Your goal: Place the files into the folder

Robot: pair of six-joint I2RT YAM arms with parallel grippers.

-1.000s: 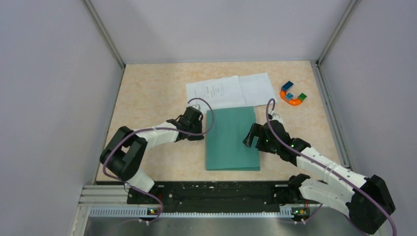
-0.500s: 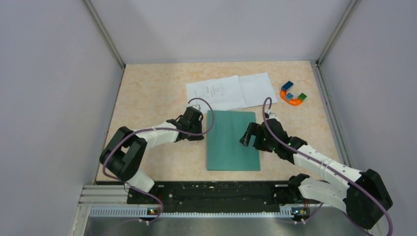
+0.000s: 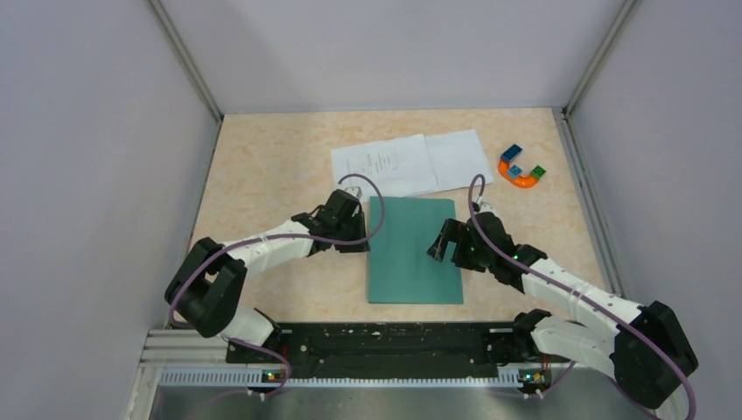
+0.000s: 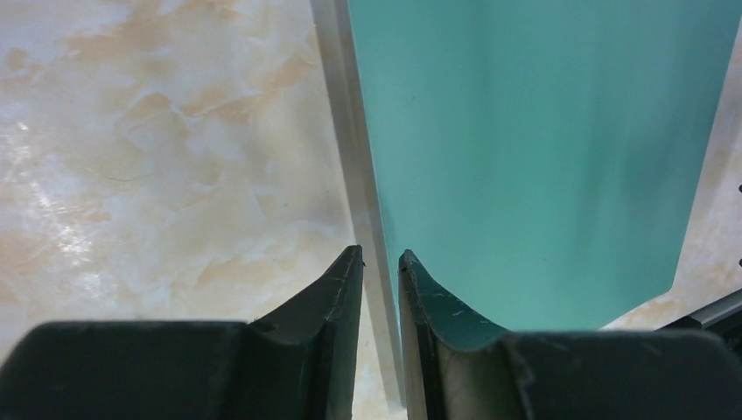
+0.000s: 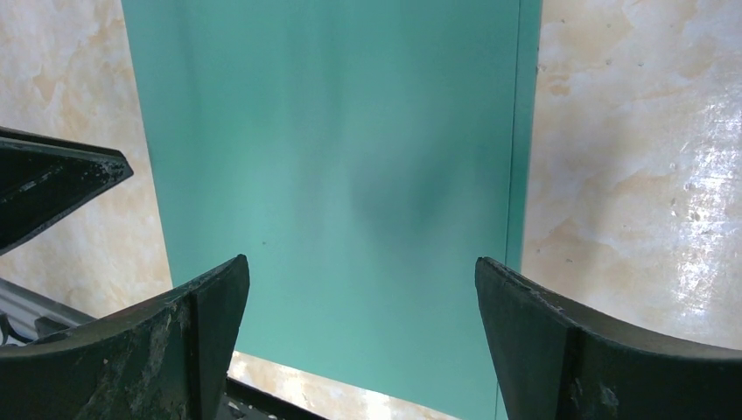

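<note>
Step in hand: opening the folder point(image 3: 411, 254), which lies closed and flat on the table point(image 3: 271, 166), with the two files point(image 3: 385, 166) just beyond its far edge (side by side, neither one held). The left gripper point(image 4: 381, 262) is narrowed to a slit straddling the folder's left edge, though whether it actually bites the cover cannot be told. The right gripper point(image 5: 359, 262) hangs spread wide over the folder's right half, holding nothing. Judged next: the cover must be caught by its edge and swung open without dragging the folder, before the files can go in.
</note>
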